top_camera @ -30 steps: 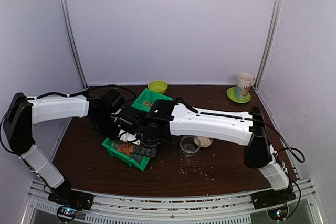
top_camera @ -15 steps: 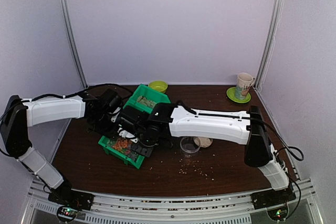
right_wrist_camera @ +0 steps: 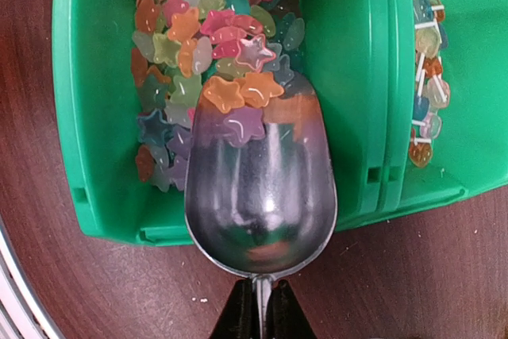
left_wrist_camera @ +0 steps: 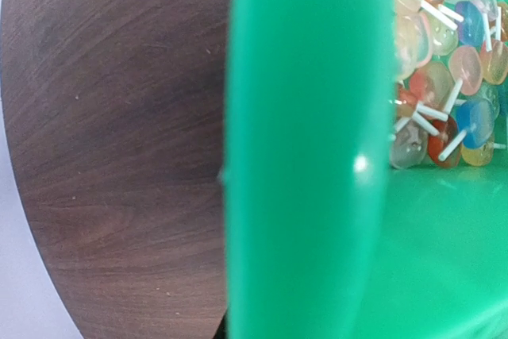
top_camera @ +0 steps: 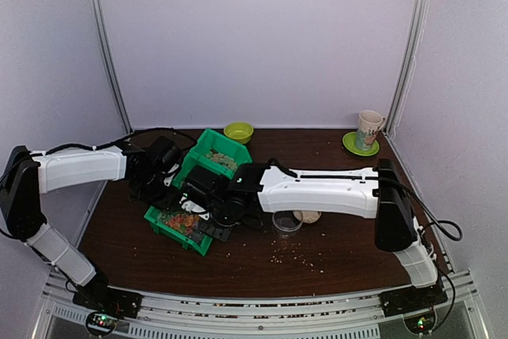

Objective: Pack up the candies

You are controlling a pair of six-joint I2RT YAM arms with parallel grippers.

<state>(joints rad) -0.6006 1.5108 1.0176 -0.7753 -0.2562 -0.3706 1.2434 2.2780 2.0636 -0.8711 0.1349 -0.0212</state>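
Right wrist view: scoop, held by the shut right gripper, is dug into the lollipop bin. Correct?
Not quite. The scoop, its handle in the shut right gripper, is dug into the green bin of star-shaped candies; the lollipops lie in the neighbouring bin beside it. The right wrist view shows it.

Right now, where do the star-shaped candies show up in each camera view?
Top external: star candies left of centre, in the near green bin.
Left wrist: not in it.
Right wrist: upper middle, at the scoop's tip.
Shared landmark: the lollipops, upper right in both wrist views.
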